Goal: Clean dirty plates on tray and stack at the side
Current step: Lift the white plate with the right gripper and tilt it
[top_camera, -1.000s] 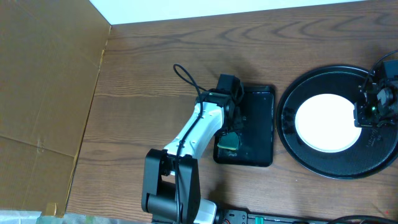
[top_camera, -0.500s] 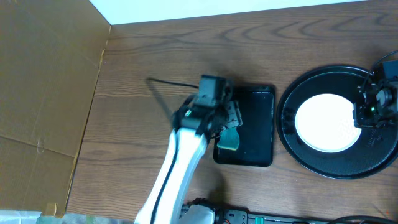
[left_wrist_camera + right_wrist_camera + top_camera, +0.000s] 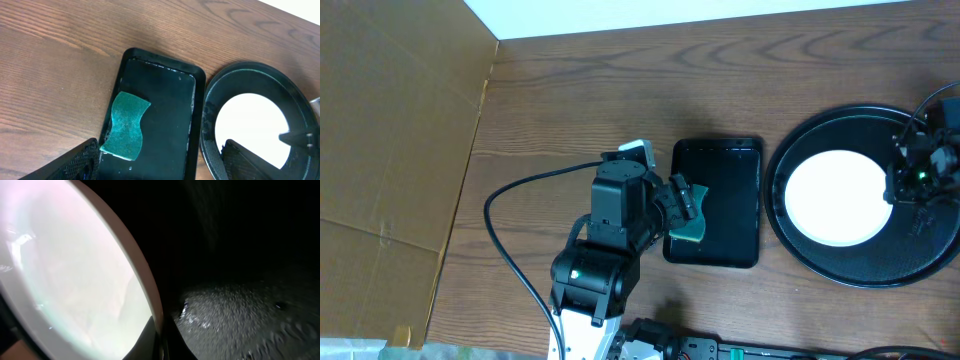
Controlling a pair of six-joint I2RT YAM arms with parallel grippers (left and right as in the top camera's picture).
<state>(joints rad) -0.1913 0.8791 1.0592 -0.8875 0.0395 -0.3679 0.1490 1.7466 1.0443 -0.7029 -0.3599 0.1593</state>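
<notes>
A white plate [image 3: 835, 197] lies in the large round black tray [image 3: 820, 268] at the right; I see no teal smear on it. My right gripper [image 3: 903, 186] is at the plate's right rim. In the right wrist view the fingers [image 3: 161, 339] are shut on the plate's rim [image 3: 145, 287], with the tray's black floor [image 3: 235, 315] beside it. My left gripper [image 3: 686, 200] is open and empty over the left edge of the small rectangular black tray [image 3: 732, 205]. In the left wrist view its fingers [image 3: 160, 167] straddle that tray [image 3: 165, 125], below a teal sponge [image 3: 125, 125].
The teal sponge [image 3: 687, 228] lies in the rectangular tray's near-left corner. A cardboard wall [image 3: 400, 130] stands at the left. The left arm's black cable [image 3: 520, 190] loops over the wood table. The round tray [image 3: 220, 95] and plate [image 3: 255, 120] also show in the left wrist view.
The left arm has swung round and its gripper has moved to the rectangular tray's left edge, by the sponge. The plate looks shifted slightly left. The right gripper stays at the rim.
</notes>
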